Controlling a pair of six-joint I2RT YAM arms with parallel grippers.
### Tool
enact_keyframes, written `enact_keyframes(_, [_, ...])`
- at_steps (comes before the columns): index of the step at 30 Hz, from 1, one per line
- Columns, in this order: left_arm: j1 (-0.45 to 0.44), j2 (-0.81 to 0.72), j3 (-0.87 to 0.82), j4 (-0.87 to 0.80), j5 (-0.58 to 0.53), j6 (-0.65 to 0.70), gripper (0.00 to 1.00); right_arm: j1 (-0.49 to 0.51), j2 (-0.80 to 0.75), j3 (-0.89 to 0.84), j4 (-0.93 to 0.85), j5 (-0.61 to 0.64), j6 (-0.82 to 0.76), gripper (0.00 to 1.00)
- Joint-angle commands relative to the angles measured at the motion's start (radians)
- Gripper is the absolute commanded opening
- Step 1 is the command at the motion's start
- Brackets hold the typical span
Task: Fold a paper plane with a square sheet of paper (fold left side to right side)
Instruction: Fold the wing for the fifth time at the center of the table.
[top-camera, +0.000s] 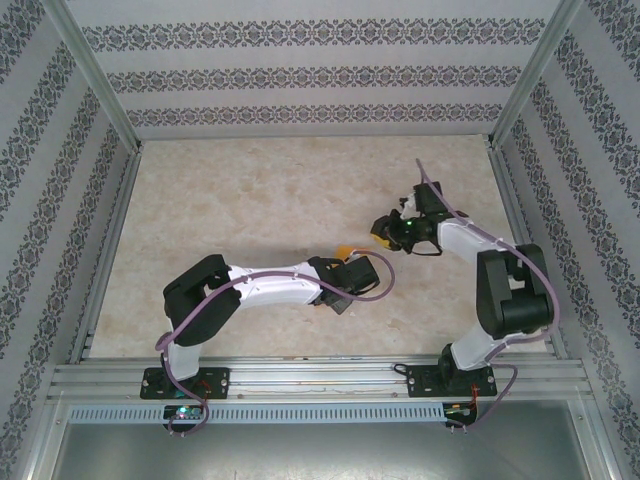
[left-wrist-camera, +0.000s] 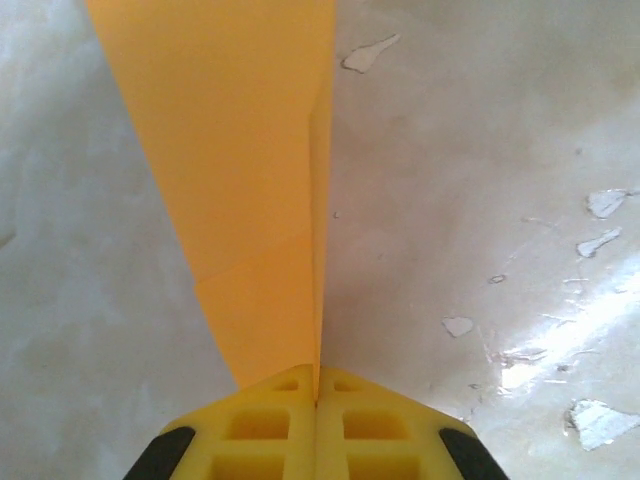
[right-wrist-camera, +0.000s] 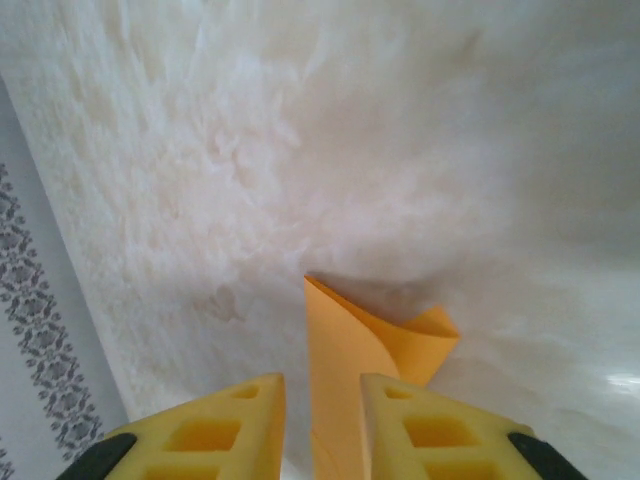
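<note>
1. The marbled worktop (top-camera: 250, 190) looks glossy. I expect thin paper to skate on it under any sideways push.
2. The paper plane (left-wrist-camera: 250, 180) hangs between my two end effectors, just right of centre in the top view. In my left wrist view it runs from bottom centre to the upper left as a long, narrow orange wedge with a crease along its right edge.
3. I judge it almost weightless. It should be floppy across the flats, stiffer along the crease, and easily crumpled. The best hold is on the layered crease near an end, pinched lightly.
4. My left end effector (left-wrist-camera: 317, 390) is clenched on the plane's narrow end at the bottom centre of its frame.
5. My right end effector (right-wrist-camera: 322, 392) is released. The plane's curled end stands between its parted fingers, with a gap showing on the left.
</note>
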Motion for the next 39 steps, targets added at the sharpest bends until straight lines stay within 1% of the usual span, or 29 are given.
enact_keyframes(1, [0.027, -0.005, 0.014, 0.019, 0.074, -0.034, 0.03, -0.061, -0.065, -0.044, -0.032, 0.049, -0.052, 0.28])
enact_keyframes(6, [0.062, 0.002, 0.027, 0.031, 0.153, -0.05, 0.0, -0.13, -0.106, -0.073, -0.068, 0.044, -0.105, 0.31])
enact_keyframes(9, [0.095, -0.008, 0.021, 0.061, 0.239, -0.08, 0.0, -0.155, -0.123, -0.089, -0.07, 0.04, -0.135, 0.35])
enact_keyframes(15, [0.178, -0.064, -0.059, 0.203, 0.427, -0.208, 0.0, -0.16, -0.151, -0.144, -0.01, 0.011, -0.188, 0.45])
enact_keyframes(18, [0.22, -0.091, -0.116, 0.293, 0.51, -0.283, 0.0, -0.155, -0.151, -0.175, 0.028, -0.018, -0.201, 0.47])
enact_keyframes(22, [0.261, -0.114, -0.19, 0.416, 0.591, -0.376, 0.0, -0.124, -0.146, -0.204, 0.077, -0.053, -0.223, 0.48])
enact_keyframes(28, [0.301, -0.13, -0.281, 0.589, 0.678, -0.484, 0.0, -0.041, -0.115, -0.236, 0.207, -0.077, -0.188, 0.48])
enact_keyframes(35, [0.338, -0.145, -0.378, 0.76, 0.74, -0.58, 0.0, 0.063, -0.053, -0.243, 0.36, -0.068, -0.112, 0.47])
enact_keyframes(39, [0.36, -0.138, -0.429, 0.881, 0.78, -0.651, 0.0, 0.109, -0.026, -0.239, 0.404, -0.039, -0.083, 0.46])
